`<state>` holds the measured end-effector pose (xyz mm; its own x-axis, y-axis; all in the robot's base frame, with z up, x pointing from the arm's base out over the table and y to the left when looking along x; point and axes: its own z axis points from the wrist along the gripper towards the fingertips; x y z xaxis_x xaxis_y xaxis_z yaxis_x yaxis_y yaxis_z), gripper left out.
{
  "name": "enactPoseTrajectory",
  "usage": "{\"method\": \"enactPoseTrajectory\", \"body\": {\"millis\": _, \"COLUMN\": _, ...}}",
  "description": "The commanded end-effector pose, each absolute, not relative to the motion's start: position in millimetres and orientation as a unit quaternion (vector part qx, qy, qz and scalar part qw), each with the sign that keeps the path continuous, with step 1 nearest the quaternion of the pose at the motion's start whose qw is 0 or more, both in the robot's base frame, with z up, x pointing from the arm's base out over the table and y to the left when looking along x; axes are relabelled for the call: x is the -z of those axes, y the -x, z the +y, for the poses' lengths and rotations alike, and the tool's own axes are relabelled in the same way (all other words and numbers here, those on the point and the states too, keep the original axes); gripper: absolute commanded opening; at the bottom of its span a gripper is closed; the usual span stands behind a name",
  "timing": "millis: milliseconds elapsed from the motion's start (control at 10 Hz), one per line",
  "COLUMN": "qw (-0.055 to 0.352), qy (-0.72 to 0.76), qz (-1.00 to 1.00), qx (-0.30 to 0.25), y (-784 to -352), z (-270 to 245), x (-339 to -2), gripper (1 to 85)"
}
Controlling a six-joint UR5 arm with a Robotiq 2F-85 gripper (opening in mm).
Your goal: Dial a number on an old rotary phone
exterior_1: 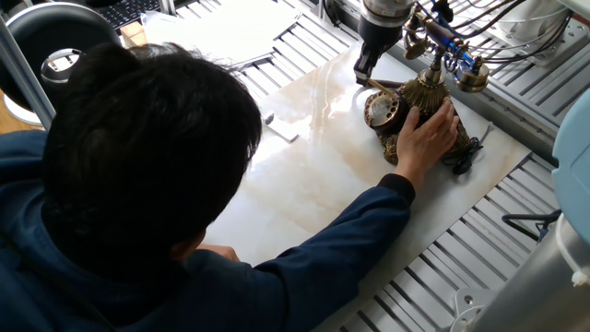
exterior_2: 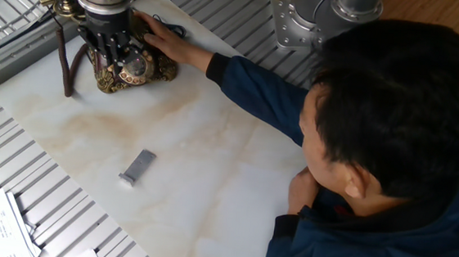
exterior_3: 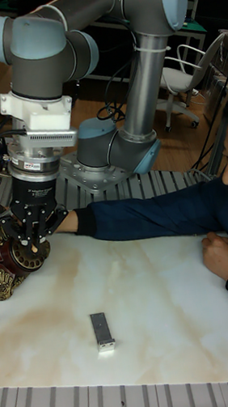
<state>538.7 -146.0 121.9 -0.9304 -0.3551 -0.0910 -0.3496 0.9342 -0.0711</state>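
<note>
On the pale marble table (exterior_2: 210, 168), a person steadies the old rotary phone (exterior_1: 406, 115). The robot's hand (exterior_3: 32, 243), fingers narrowed, hovers at the dial (exterior_2: 135, 66); dialing seems under way, and next the tip of the held stick must seat in a hole and sweep round.

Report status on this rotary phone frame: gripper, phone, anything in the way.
Gripper fingertips down at the dial; nearly shut. Rotary phone upright on the marble board, handset cradled. Person's hand on the phone base, close beside the gripper.

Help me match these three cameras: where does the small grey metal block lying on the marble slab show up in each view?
One fixed view: grey block left of centre, beside the person's head.
The other fixed view: lower left.
Tall fixed view: lower centre-left.
Shared landmark: the rotary phone, under the gripper.
</note>
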Motion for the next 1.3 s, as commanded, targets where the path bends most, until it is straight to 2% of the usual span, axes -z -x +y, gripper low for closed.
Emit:
{"method": "enactPoseTrajectory", "body": {"millis": 0, "qw": 0.058, "qy": 0.168, "qz": 0.984, "qx": 0.018, "y": -541.8, "z": -141.4, "x": -122.9, "gripper": 2.0}}
{"method": "enactPoseTrajectory", "body": {"millis": 400, "qw": 0.075, "qy": 0.164, "qz": 0.983, "qx": 0.021, "y": -554.2, "z": -138.2, "x": -132.7, "gripper": 2.0}}
{"method": "enactPoseTrajectory", "body": {"millis": 700, "qw": 0.124, "qy": 0.158, "qz": 0.980, "qx": 0.017, "y": -577.7, "z": -132.0, "x": -138.0, "gripper": 2.0}}
{"method": "enactPoseTrajectory", "body": {"millis": 1200, "qw": 0.150, "qy": 0.151, "qz": 0.977, "qx": 0.006, "y": -579.5, "z": -131.5, "x": -137.6, "gripper": 2.0}}
